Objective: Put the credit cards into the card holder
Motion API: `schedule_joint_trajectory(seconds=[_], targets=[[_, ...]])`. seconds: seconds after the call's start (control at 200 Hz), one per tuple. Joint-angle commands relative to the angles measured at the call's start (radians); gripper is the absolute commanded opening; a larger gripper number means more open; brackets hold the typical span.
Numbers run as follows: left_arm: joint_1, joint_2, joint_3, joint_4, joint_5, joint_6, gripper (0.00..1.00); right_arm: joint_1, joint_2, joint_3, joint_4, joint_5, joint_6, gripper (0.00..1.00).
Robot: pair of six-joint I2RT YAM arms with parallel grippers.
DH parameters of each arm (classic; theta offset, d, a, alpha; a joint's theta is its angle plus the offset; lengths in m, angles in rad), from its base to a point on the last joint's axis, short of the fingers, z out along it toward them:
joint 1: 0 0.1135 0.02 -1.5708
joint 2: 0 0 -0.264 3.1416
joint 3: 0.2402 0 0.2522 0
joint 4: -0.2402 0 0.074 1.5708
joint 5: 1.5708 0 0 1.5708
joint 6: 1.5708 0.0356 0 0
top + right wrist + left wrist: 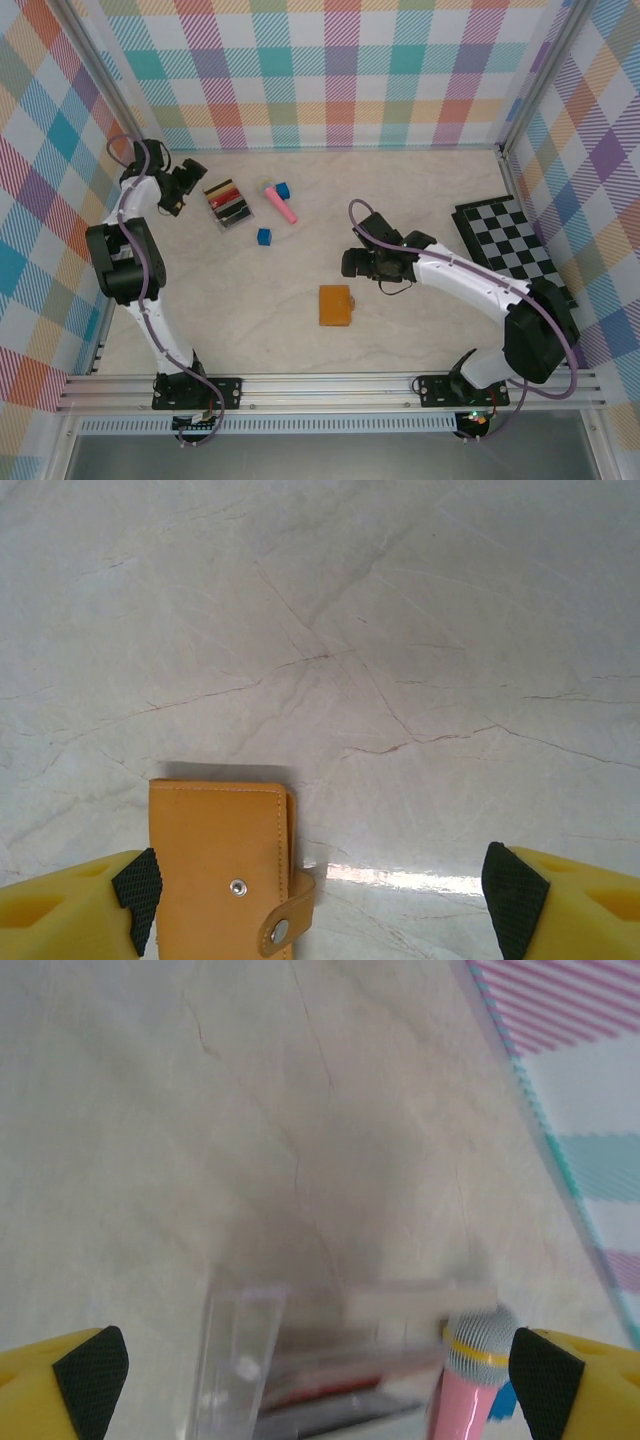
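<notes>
Nearest the lens, at the lower corners of the left wrist view, the black pads [90, 1370] of the left gripper [318, 1375] are seen spread wide, with nothing clamped between them. Just beyond, at the lower middle of that frame, the credit cards [330, 1400] are made out, blurred, inside a clear plastic case [245, 1360]. A pink toy microphone [470, 1385] is set close against the case's right end; whether it touches cannot be told.

In the top view the cards are found at the upper left, just to the right of this gripper, and the fan is strung from upper left toward lower right.

The right gripper [326, 895] is likewise shown open and empty. The card holder [220, 870] is seen closed at the lower left of the right wrist view, beside the left pad, with its long side running up the frame and its snap tab on the right edge. From above it is placed at centre, just below the right gripper and well apart from the cards.

The left arm is judged nearer the cards, the right nearer the holder.
</notes>
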Motion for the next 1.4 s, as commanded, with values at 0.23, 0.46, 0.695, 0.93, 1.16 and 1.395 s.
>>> schedule_joint_trajectory(seconds=[0.23, 0.46, 0.695, 0.93, 1.16, 1.395], targets=[[0.062, 0.313, 0.332, 0.118, 0.328, -0.142, 1.0, -0.011, 0.074, 0.048, -0.035, 0.001, 0.018, 0.86], [0.059, 0.368, 0.355, 0.081, 0.401, -0.144, 1.0, -0.012, 0.105, 0.077, -0.053, 0.012, 0.016, 0.86], [0.043, 0.374, 0.343, 0.032, 0.5, -0.074, 0.99, -0.017, 0.11, 0.081, -0.055, 0.009, 0.009, 0.87], [-0.016, 0.389, 0.361, -0.032, 0.605, 0.007, 0.98, -0.017, 0.101, 0.061, -0.056, 0.006, 0.03, 0.87], [-0.069, 0.316, 0.257, -0.048, 0.617, 0.061, 0.97, -0.017, 0.093, 0.04, -0.065, 0.009, 0.053, 0.87], [-0.142, 0.229, 0.126, -0.023, 0.638, 0.111, 0.97, -0.017, 0.079, 0.012, -0.057, 0.003, 0.078, 0.87]])
